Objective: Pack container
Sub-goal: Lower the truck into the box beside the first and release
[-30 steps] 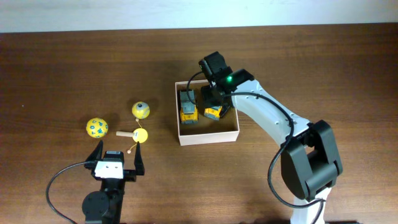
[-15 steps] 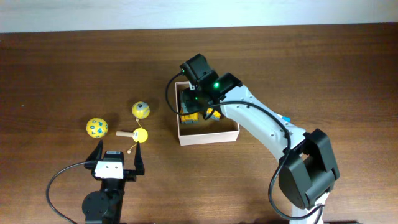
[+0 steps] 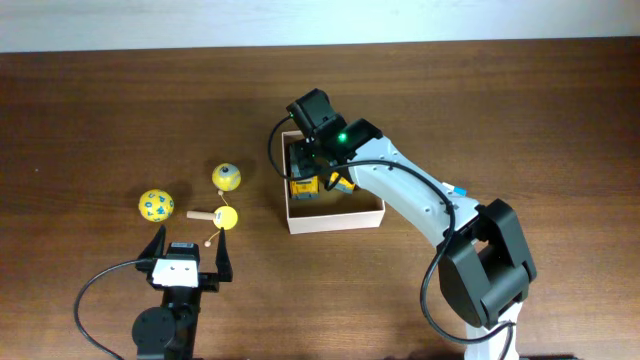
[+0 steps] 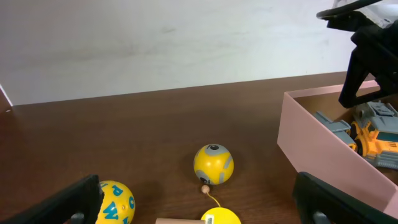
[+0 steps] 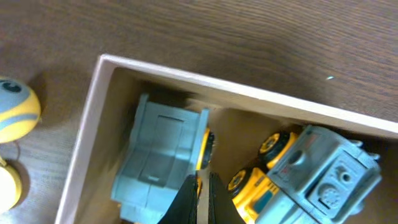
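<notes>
Right gripper [image 5: 202,200] has its two dark, tapered fingers pressed together with nothing caught between them; it hangs low inside the square, shallow cardboard container [image 3: 335,217], white outside and matt tan within, which sits near the middle of the dark brown wood-grain table [image 3: 100,100]. Just below the fingertips lies a boxy grey-blue and yellow plastic toy truck [image 5: 161,149] against the container's left wall, and a second yellow and grey plastic truck [image 5: 311,174] with ribbed black wheels lies beside it.

Left gripper [image 3: 190,246] stands spread wide and empty at the table's near edge. Ahead of it on the bare wood lie three yellow things: a ball printed with blue letters [image 4: 115,202], of which only a "P" can be read; a ball with a grey patch [image 4: 213,165]; and a flat disc with a thin beaded string, on a short pale wooden handle [image 3: 202,214]. The writing on its small sticker is too small to read.
</notes>
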